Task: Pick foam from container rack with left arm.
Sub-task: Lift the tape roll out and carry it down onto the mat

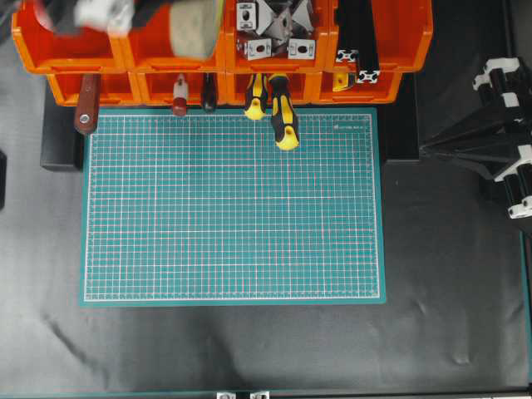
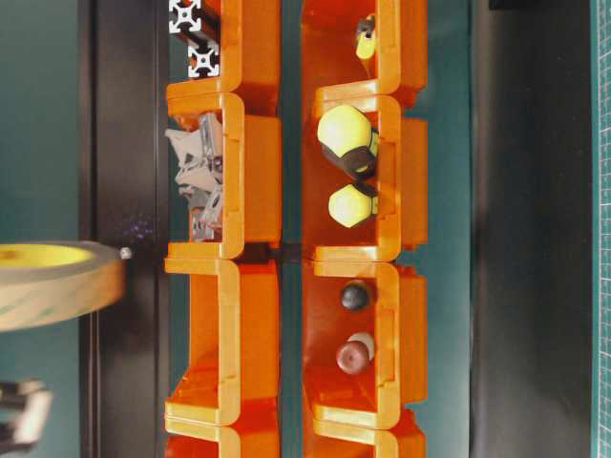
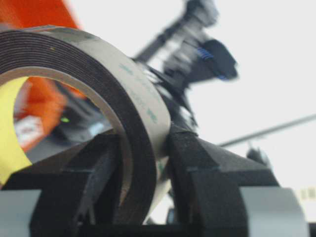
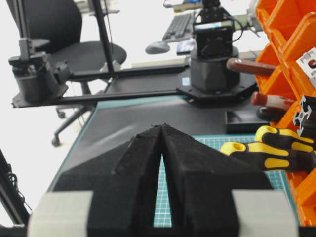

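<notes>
The foam (image 3: 98, 98) is gripped by the left gripper (image 3: 143, 192): in the left wrist view the roll's band is seen clamped between the two black fingers (image 3: 207, 177), one inside the ring and one outside, with the dark grey ring face and the yellow-cream inner rim turned toward the camera. In the overhead view the foam (image 1: 193, 29) is seen blurred at the top edge, above the upper row of the container rack (image 1: 399, 37), with the left gripper (image 1: 104, 12) beside it, also blurred. In the table-level view the foam (image 2: 52, 281) is seen apart from the container rack (image 2: 243, 181), clear of the bins. Whether the roll touches any bin cannot be told from the overhead view. The right gripper (image 4: 162, 133) is recorded with its tips brought together, nothing between them; it hangs over the black table surface to the right of the green cutting mat (image 1: 233, 208). The yellow-and-black screwdriver handles (image 1: 278, 104) are noted protruding from a lower bin onto the mat, and a brown-handled tool (image 1: 86, 108) from the leftmost lower bin. Metal brackets (image 1: 274, 29) are seen in an upper bin.
</notes>
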Robot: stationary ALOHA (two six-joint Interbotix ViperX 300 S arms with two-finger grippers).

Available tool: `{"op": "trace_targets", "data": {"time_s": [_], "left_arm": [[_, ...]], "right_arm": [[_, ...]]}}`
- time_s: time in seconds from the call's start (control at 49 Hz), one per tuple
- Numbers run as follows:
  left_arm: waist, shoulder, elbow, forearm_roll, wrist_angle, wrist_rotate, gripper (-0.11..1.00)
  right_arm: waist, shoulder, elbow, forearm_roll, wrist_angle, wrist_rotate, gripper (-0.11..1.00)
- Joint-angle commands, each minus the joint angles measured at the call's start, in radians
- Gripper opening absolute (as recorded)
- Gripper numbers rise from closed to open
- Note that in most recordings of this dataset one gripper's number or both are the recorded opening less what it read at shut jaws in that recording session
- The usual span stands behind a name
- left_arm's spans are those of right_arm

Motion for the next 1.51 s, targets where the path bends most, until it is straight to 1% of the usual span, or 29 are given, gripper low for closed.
{"op": "trace_targets", "data": {"time_s": [0.0, 0.143, 0.326, 0.53, 0.571, 0.653, 0.795, 0.877, 0.958, 1.081, 1.489], "left_arm": [[-0.057, -0.044, -0.029, 0.005, -0.005, 0.101, 0.26], [-0.160, -0.057, -0.034, 0.005, 0.060, 0.229, 0.26], [-0.279, -0.015, -0.058, 0.005, 0.192, 0.348, 0.26], [-0.385, 0.106, -0.109, 0.005, 0.407, 0.523, 0.26], [-0.400, 0.147, -0.124, 0.005, 0.471, 0.561, 0.26], [-0.414, 0.219, -0.152, 0.005, 0.577, 0.603, 0.25], [-0.425, 0.341, -0.212, 0.006, 0.730, 0.652, 0.26], [-0.425, 0.393, -0.230, 0.011, 0.773, 0.675, 0.26], [-0.425, 0.423, -0.232, 0.011, 0.776, 0.707, 0.26], [-0.423, 0.428, -0.225, 0.011, 0.778, 0.744, 0.26], [-0.407, 0.420, -0.212, 0.011, 0.779, 0.750, 0.25]], "right_arm": [[0.002, 0.005, -0.021, 0.002, -0.008, 0.003, 0.00], [0.002, 0.006, -0.021, 0.003, -0.006, 0.003, 0.00], [0.002, 0.006, -0.021, 0.005, -0.006, 0.003, 0.00], [0.002, 0.009, -0.021, 0.006, -0.008, 0.005, 0.00], [0.002, 0.009, -0.020, 0.008, -0.008, 0.005, 0.00], [0.002, 0.009, -0.020, 0.008, -0.008, 0.005, 0.00], [0.002, 0.009, -0.020, 0.008, -0.011, 0.005, 0.00], [0.002, 0.009, -0.020, 0.009, -0.012, 0.005, 0.00], [0.002, 0.008, -0.021, 0.009, -0.012, 0.005, 0.00], [0.002, 0.005, -0.023, 0.009, -0.014, 0.005, 0.00], [0.000, 0.005, -0.025, 0.009, -0.015, 0.005, 0.00]]}}
